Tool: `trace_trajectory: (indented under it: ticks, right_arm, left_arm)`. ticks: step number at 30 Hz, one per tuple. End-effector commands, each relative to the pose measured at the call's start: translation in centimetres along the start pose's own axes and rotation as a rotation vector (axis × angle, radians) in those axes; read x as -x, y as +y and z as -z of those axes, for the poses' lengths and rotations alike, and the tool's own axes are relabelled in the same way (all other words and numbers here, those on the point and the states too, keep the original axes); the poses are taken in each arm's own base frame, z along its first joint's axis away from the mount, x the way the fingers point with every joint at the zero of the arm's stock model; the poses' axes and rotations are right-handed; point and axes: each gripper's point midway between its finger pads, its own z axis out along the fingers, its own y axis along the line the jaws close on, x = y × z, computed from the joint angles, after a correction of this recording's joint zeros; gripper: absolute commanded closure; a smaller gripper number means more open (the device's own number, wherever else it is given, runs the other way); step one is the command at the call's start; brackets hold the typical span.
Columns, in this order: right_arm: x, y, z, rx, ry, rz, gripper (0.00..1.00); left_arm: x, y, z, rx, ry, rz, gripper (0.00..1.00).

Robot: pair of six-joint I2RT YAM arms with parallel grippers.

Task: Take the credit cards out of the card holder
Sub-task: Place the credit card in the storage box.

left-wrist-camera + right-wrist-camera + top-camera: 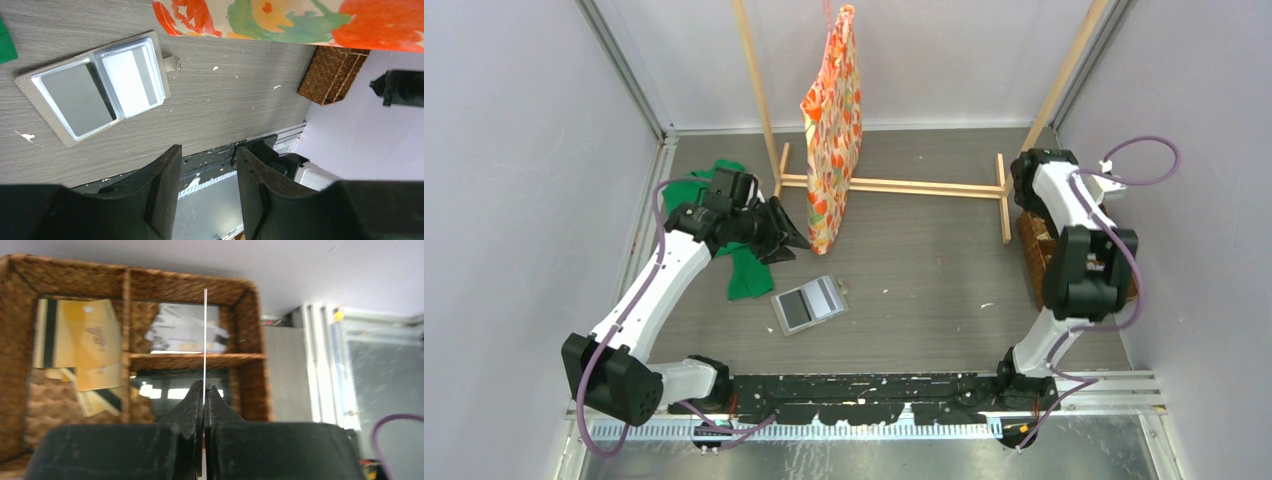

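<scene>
**Two-arm station seen from the near edge of the table [924,270].**

**Right gripper [204,392]:** The fingers are pressed together on a credit card [205,335]. The card shows only edge-on, as a thin pale line rising from between the fingertips. The gripper hangs above the wicker basket [247,340], which stands at the table's right edge. The card's edge crosses the divider between the two right-hand compartments, and which of them it is over cannot be told. The basket's left compartment holds yellow cards [85,340] with dark stripes. The far right compartment holds white cards.

**Card holder [97,85]:** It lies opened flat on the table, left of the middle, near the left gripper and well apart from the right one. One pocket shows a plain grey face. The other shows a striped card [131,75], white with a grey band. A small snap tab [171,64] sticks out from the holder's edge.

**Left gripper [207,175]:** The jaws stand partly apart, with a clear gap between the two dark fingers [165,195]. Nothing is in the gap and nothing is touched. The gripper hovers off the surface near a green cloth [746,275], to the left of the card holder.

**Background:** A floral bag [832,130] hangs over a wooden rack [904,186] behind the holder
</scene>
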Motion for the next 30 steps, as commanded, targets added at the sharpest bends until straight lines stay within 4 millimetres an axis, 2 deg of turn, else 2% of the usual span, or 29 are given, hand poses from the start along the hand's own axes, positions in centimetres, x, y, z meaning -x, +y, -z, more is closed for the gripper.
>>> trace_trajectory:
  ticks: [1,8,12,16,20,23,30]
  right_arm:
    - [-0.8,-1.4,0.0,-0.194,0.094,-0.104,1.00]
    - [-1.6,-1.9,-1.0,-0.281,0.173,-0.380,0.99]
    - [-1.2,-2.5,-0.8,-0.287,0.190,-0.520,0.99]
    - [-0.6,-3.8,-1.1,-0.309,0.181,-0.651,0.99]
    - [-1.3,-6.0,-2.2,-0.399,0.215,-0.791,0.99]
    - [-2.2,-6.5,-2.6,-0.432,0.238,-0.857,0.99]
    - [-3.5,-7.0,-3.6,-0.507,0.238,-0.877,0.99]
  left_arm:
    - [0.5,-1.5,1.0,-0.048,-0.007,-0.044,0.55]
    - [0.0,-0.7,0.4,-0.042,0.004,-0.024,0.55]
    - [-0.1,-0.7,0.2,-0.040,0.020,-0.023,0.56]
    - [-0.1,-0.6,0.2,-0.033,0.023,-0.027,0.56]
    - [-0.3,-0.4,-0.2,-0.031,0.037,-0.021,0.56]
    - [-0.5,-0.3,-0.5,-0.039,0.052,-0.012,0.57]
    - [-0.6,-0.4,-0.4,-0.042,0.052,-0.014,0.58]
